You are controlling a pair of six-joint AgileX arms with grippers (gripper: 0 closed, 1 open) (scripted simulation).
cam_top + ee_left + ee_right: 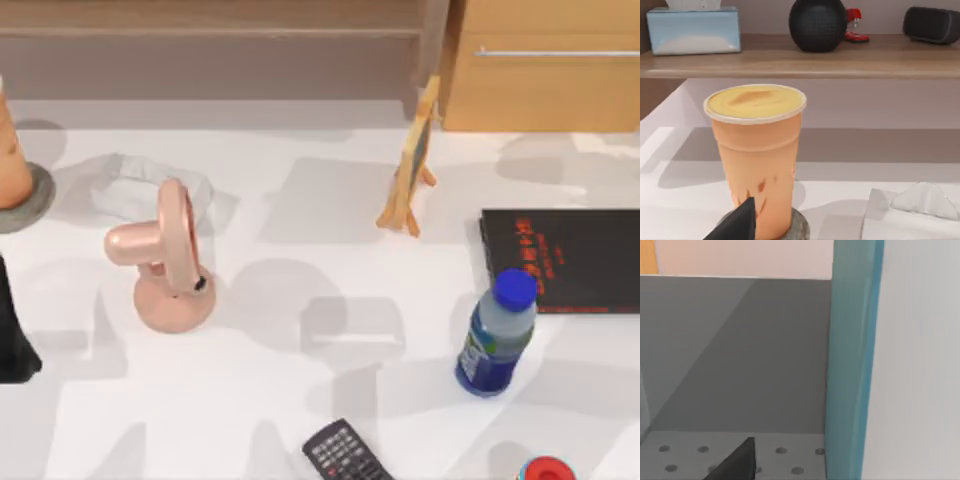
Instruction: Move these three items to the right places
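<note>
L pincer (737,222): I'm seeing just a dark tip of it low in the L wrist cam, so I can't tell if it's open or closed. It's not touching anything I can make out. The peach-orange cup (756,155) is sitting dead ahead of it, close, just beyond that tip. It's standing upright on a grey coaster (801,227), long axis vertical, wide lidded end up and narrow end down. The L arm (12,345) is the nearer one by far; top cam is putting it at the table's (330,270) left edge, w/ the cup (8,150) and coaster (38,200) a bit farther along that same edge.

I'm judging the cup is already where it belongs, on the coaster. So the relation that matters is pincer to cup: any move straight fwd is going to knock it, so I'm thinking back or up.

R pincer (735,462): same story, only a dark tip, state can't tell. The light-blue book (852,360) is just beside it, apparently standing on edge, spine side toward the cam, on a grey dotted surface (785,457) w/ a grey wall behind. I'm reading that as a holder or shelf slot, prob its spot.

What the views are adding:
- The L wrist cam is giving me the shelf behind the cup, w/ a tissue box (692,30) and a black round speaker (817,24).
- The top cam is giving me the table layout instead: pink fan (165,255), black book (565,258) and water bottle (497,335), all well apart from the cup.
</note>
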